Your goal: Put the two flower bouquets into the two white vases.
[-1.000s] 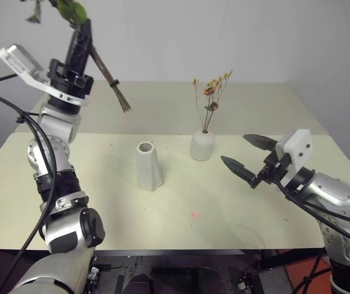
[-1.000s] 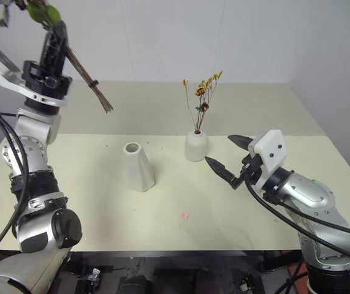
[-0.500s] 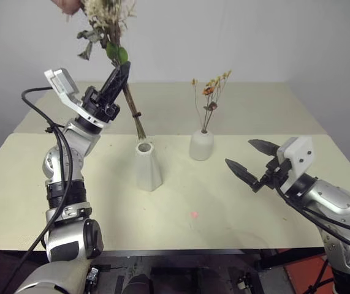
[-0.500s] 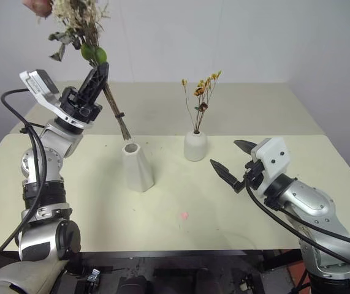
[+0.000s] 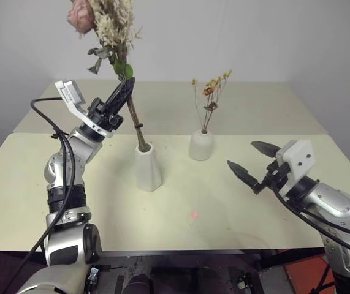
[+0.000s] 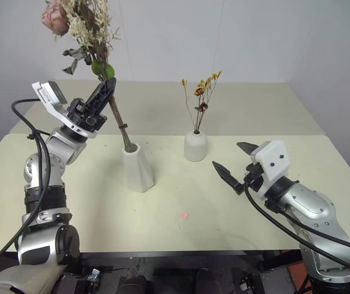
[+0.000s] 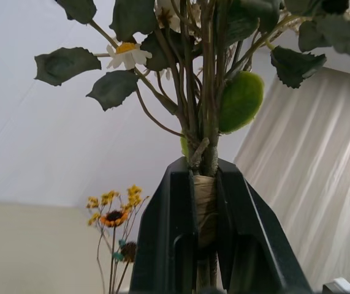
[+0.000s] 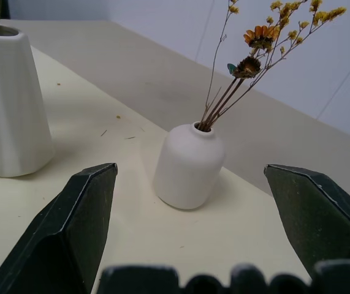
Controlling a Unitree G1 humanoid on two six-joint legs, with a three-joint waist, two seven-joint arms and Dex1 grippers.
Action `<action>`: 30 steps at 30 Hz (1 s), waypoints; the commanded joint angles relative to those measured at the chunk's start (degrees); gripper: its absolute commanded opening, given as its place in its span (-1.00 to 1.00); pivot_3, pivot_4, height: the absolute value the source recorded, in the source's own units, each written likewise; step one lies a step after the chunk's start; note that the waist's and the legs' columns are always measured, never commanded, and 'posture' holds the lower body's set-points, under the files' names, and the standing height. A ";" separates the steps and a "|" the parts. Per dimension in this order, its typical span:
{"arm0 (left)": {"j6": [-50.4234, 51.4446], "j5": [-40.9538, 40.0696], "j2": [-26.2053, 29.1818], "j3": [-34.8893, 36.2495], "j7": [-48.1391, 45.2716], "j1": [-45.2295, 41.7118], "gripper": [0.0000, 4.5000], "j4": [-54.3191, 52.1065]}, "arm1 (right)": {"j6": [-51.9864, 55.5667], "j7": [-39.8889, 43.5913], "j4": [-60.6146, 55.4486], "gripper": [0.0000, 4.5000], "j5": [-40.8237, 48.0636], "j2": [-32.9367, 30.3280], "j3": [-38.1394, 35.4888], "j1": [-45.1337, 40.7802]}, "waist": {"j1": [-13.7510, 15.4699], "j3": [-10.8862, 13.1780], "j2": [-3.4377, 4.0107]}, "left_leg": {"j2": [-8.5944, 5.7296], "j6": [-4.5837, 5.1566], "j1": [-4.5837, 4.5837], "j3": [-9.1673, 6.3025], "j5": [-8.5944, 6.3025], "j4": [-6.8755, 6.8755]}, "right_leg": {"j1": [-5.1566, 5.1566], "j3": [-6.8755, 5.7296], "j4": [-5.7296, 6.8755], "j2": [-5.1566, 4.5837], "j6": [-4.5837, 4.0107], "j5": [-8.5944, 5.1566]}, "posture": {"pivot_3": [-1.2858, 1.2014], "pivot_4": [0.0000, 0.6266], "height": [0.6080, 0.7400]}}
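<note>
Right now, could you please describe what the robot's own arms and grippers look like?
Both arms are built of silver-grey metal segments joined by black joints, with loose black cables running alongside. The left gripper and right gripper each have two black, tapering, pointed fingers. A white boxy camera housing sits at each wrist.

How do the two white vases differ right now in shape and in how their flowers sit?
The tall tapered vase widens toward its base; the short round vase is bulbous with a small mouth. The rose bouquet leans in the tall vase, gripped by the left gripper; the dried sprig stands free. Both are matte white.
</note>
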 commanded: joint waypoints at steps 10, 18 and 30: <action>-2.50 3.54 -0.27 -2.89 -2.85 1.03 -0.94 -2.04 | -0.53 6.54 -3.16 1.00 11.18 -1.93 -5.72 1.03 | 0.06 0.00 0.00 | 0.00 0.03 -0.02 0.00 -0.02 -0.03 | 0.01 0.00 -0.10 0.00 0.00 0.00 | 0.03 -0.52 1.00; -5.42 6.56 -0.27 -4.98 -5.35 2.17 -0.94 -2.80 | -0.74 7.47 -3.10 1.00 12.95 -3.59 -5.79 1.29 | 0.02 0.00 0.00 | 0.00 0.03 -0.02 0.01 -0.02 -0.03 | 0.01 0.00 -0.10 0.00 0.00 0.00 | 0.03 -0.52 1.00; -6.84 7.37 0.86 -6.62 -9.93 5.33 -0.94 -6.39 | -1.77 8.53 -2.25 1.00 13.35 -4.33 -5.13 1.52 | -0.03 0.00 0.00 | 0.01 0.04 -0.02 0.02 -0.02 -0.03 | 0.01 0.01 -0.11 0.00 0.01 0.00 | 0.03 -0.52 1.00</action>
